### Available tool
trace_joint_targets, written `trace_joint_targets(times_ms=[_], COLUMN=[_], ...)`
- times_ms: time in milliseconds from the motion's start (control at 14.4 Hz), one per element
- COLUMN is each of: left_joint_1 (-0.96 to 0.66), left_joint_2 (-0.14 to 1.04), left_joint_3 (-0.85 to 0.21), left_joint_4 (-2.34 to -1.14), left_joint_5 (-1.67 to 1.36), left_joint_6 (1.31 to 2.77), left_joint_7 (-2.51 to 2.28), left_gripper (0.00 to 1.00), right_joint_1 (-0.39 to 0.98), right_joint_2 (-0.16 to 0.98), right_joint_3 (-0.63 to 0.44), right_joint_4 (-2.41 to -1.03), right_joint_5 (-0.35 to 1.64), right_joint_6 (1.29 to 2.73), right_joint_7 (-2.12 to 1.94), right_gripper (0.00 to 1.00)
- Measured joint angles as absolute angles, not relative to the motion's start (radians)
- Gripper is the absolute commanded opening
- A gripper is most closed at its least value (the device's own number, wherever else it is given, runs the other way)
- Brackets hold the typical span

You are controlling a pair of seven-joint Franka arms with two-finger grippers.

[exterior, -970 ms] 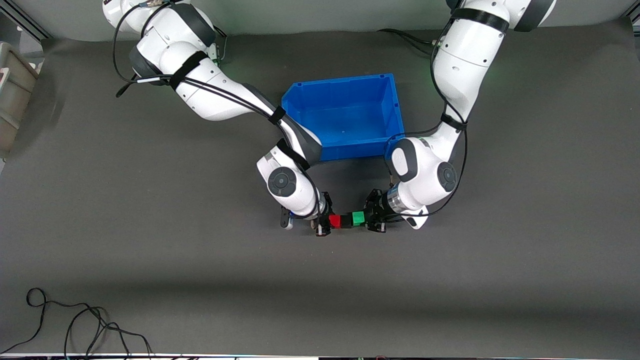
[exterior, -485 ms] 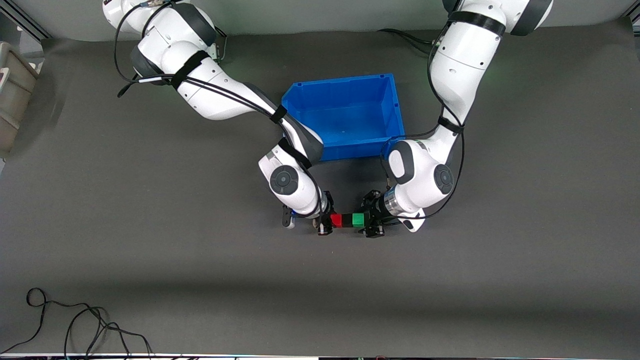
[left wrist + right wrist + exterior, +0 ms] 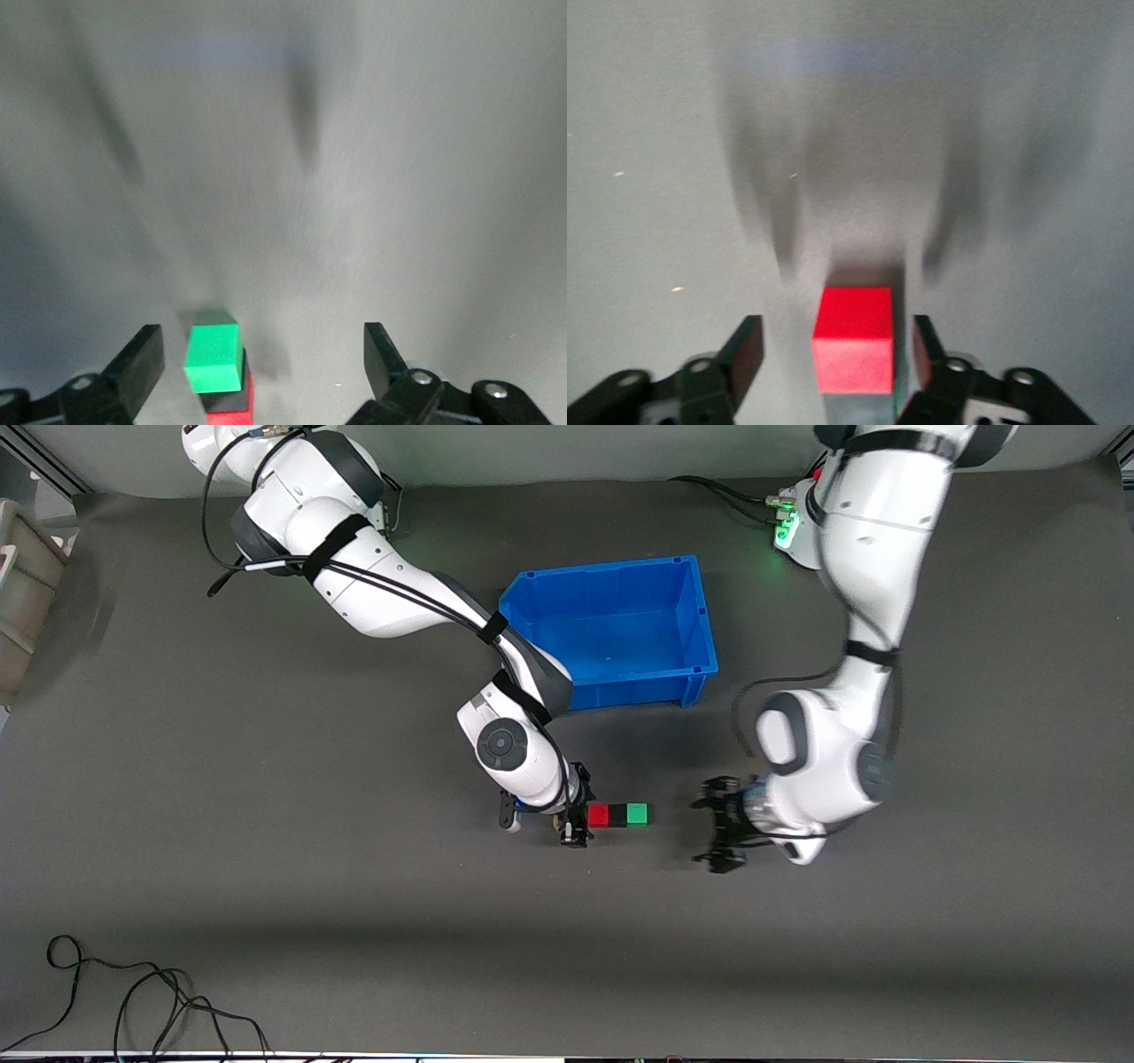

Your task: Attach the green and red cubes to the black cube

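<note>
Front view first. The red cube [image 3: 599, 815], the black cube [image 3: 617, 816] and the green cube [image 3: 636, 813] lie in one tight row near the middle of the table, between the blue bin [image 3: 611, 570] and the table's front edge. The black one is a dark block between the two colours. I judge the joining done, or all but done. What is left is to let go and check that the row holds.

The right gripper [image 3: 576, 828] sits low, just beside the red end of the row, with its arm bent down past the bin's corner. The left gripper [image 3: 719, 837] hangs over bare mat toward the left arm's end of the table, well apart from the green cube, wrist tilted and fingers spread.

Left wrist view: the left gripper [image 3: 261, 367] is wide open and holds nothing. The green cube [image 3: 214, 357] sits on the mat ahead of it, with black and red lined up after it.

Right wrist view: the right gripper [image 3: 835, 354] straddles the red cube [image 3: 852, 350] with mat showing on at least one side — parted, not clamped. My next move would be to draw this arm straight off along the row's line, so no finger nudges the red cube sideways.
</note>
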State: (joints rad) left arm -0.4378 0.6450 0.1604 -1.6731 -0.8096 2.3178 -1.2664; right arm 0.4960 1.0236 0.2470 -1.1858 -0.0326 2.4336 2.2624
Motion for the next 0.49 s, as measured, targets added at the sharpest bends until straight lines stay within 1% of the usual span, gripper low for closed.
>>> trace_joint_targets(times_ms=[139,208,485], left_joint_1=[-0.345,-0.294,-0.118], left_joint_2=[0.6,0.579,0.495], left_joint_3=[0.17,0.173,0.177], left_joint_4=[-1.673,-1.673,-1.669], left_joint_5=[-0.746,-0.695,-0.481], left_joint_6=[2.18,2.114,1.922], left_joint_7=[-1.169,-1.109,-0.839], left_gripper=[1.0,1.0,1.0], right_joint_1=[0.49,0.478,0.365], right_joint_2=[0.977,0.932,0.67], right_joint_3=[0.242,0.239,0.236], right_joint_4=[-1.201,-1.232,-1.443], right_joint_5=[-0.042,-0.043,-0.044], right_joint_6=[2.43,2.422,2.362], right_joint_7=[2.228,2.183,1.947], right_gripper=[1.0,1.0,1.0])
